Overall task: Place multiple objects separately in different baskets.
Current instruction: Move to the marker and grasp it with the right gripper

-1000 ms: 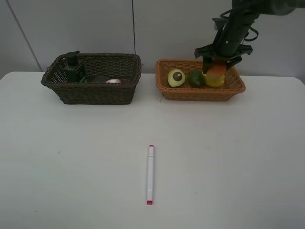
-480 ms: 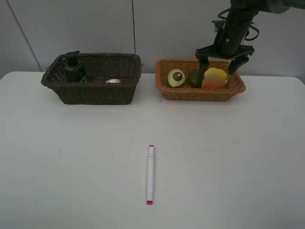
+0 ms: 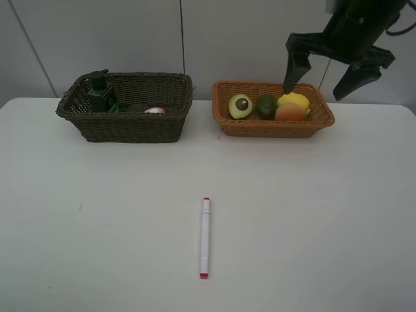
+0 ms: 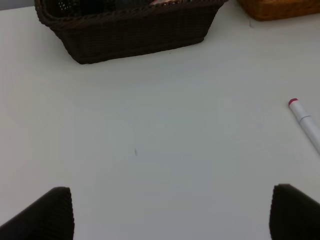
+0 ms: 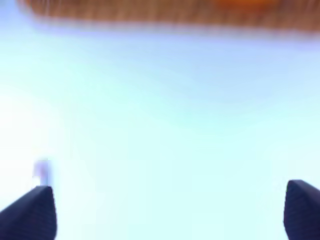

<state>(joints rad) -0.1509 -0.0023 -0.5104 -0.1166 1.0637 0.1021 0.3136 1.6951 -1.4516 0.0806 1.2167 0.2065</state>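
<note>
One item is left outside the baskets: the white pink-tipped marker [image 3: 205, 238], lying on the white table [image 3: 338, 221]. In the high view its long axis runs nearly from twelve to six o'clock, one pink tip toward the baskets, the other toward the near table edge. The right gripper [image 3: 335, 73] hangs above the table in front of the light orange-tan basket [image 3: 224, 117], jaws spread wide and holding nothing. From it the marker lies at about seven o'clock, well apart. That basket holds the halved avocado [image 3: 240, 105], green lime [image 3: 266, 106], yellow lemon [image 3: 294, 100] and orange-red peach [image 3: 290, 112]. The dark brown basket [image 3: 127, 127] holds the dark green pump bottle [image 3: 101, 93] and a pink object, likely the pink bottle [image 3: 154, 110]. The left arm is out of this view.

In the left wrist view the left gripper [image 4: 171, 212] is wide apart, with nothing between its fingers. The marker's tip shows at about two o'clock of it, the dark basket beyond at about eleven. I judge the right arm better placed for the pick, closing across the marker's barrel.

The right wrist view is badly blurred: spread fingertips, the orange basket at twelve o'clock, and a faint pale smudge that cannot be identified.
</note>
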